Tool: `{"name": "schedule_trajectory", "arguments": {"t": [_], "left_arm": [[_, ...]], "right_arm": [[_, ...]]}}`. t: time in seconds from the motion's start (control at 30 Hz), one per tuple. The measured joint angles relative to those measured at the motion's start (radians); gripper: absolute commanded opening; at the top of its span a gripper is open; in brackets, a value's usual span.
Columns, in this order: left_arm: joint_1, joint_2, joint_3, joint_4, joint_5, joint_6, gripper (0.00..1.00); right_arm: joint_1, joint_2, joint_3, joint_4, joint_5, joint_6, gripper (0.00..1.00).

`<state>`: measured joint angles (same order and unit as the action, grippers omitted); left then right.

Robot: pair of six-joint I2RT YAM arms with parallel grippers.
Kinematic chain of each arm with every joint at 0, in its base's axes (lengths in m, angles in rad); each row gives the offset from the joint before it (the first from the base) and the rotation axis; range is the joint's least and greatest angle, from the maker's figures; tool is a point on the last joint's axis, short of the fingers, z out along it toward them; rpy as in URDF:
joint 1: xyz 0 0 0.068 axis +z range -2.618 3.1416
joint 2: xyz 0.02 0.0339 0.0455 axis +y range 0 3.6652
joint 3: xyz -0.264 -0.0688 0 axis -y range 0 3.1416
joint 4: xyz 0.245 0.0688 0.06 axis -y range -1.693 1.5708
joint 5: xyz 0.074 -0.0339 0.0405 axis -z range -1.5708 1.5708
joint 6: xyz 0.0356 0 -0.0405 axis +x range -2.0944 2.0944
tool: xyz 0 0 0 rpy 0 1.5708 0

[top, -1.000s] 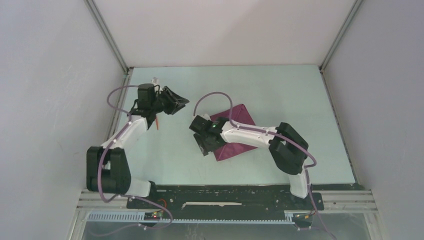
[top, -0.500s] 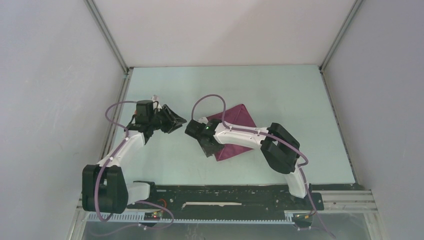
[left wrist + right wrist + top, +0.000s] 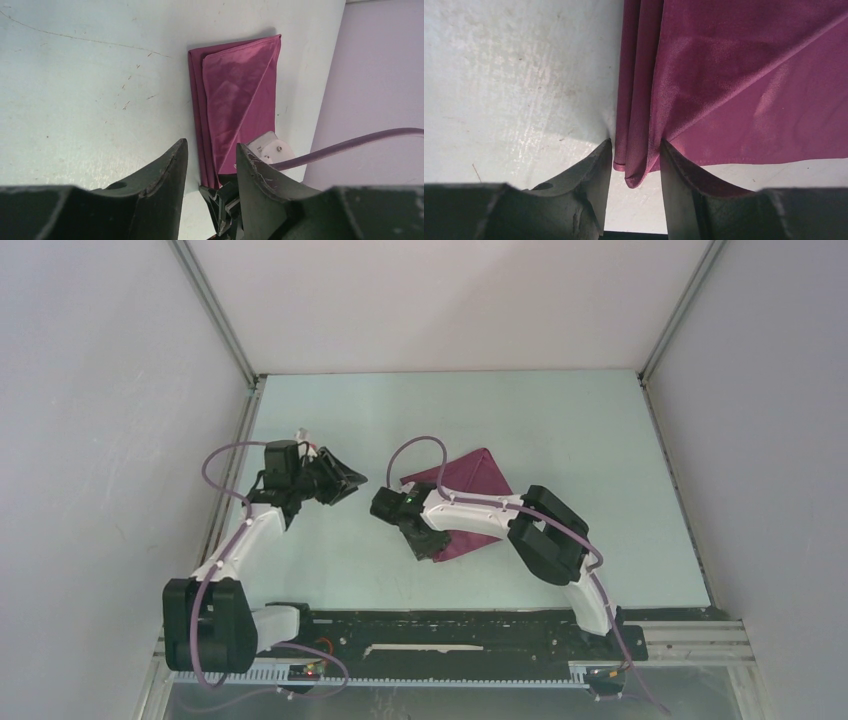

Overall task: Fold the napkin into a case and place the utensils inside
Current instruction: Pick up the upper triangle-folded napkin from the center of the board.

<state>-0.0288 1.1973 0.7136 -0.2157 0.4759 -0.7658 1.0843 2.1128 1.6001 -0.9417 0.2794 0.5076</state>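
The maroon napkin (image 3: 475, 480) lies folded into a narrow shape on the table, with a diagonal flap on top (image 3: 240, 85). My right gripper (image 3: 424, 546) is at its near left corner. In the right wrist view the layered, bunched edge of the napkin (image 3: 749, 75) runs between the fingertips and touches both, and the right gripper (image 3: 635, 145) is closing on it. My left gripper (image 3: 348, 480) hovers to the left of the cloth and points at it. It is open (image 3: 209, 147) with nothing between its fingers. A bit of the orange utensil shows beside the left gripper.
The pale green table (image 3: 560, 420) is boxed in by white walls with metal corner posts. A purple cable (image 3: 350, 142) and the white link of the right arm (image 3: 267, 147) sit just ahead of the left fingers. The left wall stands close to the left arm.
The left gripper has drawn back towards the near left. An orange piece seen beside it one second ago still shows in part. The right gripper shifted slightly towards the near side at the napkin's corner.
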Motion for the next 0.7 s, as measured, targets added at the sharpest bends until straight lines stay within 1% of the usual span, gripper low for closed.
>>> {"name": "schedule_trajectory", "arguments": {"t": [0.2,0.23,0.3,0.43,0.47,0.53,0.57,0.7], "left_arm": [[0.013,-0.035,0.0,-0.008,0.002,0.008,0.47],[0.014,-0.038,0.0,-0.008,0.003,0.008,0.47],[0.016,-0.04,-0.003,-0.008,0.003,0.008,0.47],[0.017,-0.042,-0.022,-0.012,0.003,0.008,0.48],[0.017,-0.043,-0.029,-0.012,0.003,0.008,0.48],[0.017,-0.047,-0.035,-0.017,0.003,0.008,0.49],[0.017,-0.048,-0.037,-0.018,0.003,0.008,0.5],[0.018,-0.047,-0.047,-0.002,0.012,0.007,0.56]], "right_arm": [[-0.006,0.01,0.007,0.002,-0.001,0.007,0.44],[-0.009,0.01,0.007,0.003,-0.002,0.008,0.42],[-0.01,0.011,0.007,0.006,-0.003,0.008,0.34],[-0.01,0.016,0.007,0.015,0.0,0.012,0.22],[-0.01,0.016,0.007,0.016,0.002,0.013,0.17],[-0.01,0.016,0.004,0.02,0.01,0.012,0.04],[-0.011,0.016,0.003,0.022,0.014,0.011,0.0],[-0.026,0.008,-0.006,0.037,-0.003,-0.008,0.0]]}}
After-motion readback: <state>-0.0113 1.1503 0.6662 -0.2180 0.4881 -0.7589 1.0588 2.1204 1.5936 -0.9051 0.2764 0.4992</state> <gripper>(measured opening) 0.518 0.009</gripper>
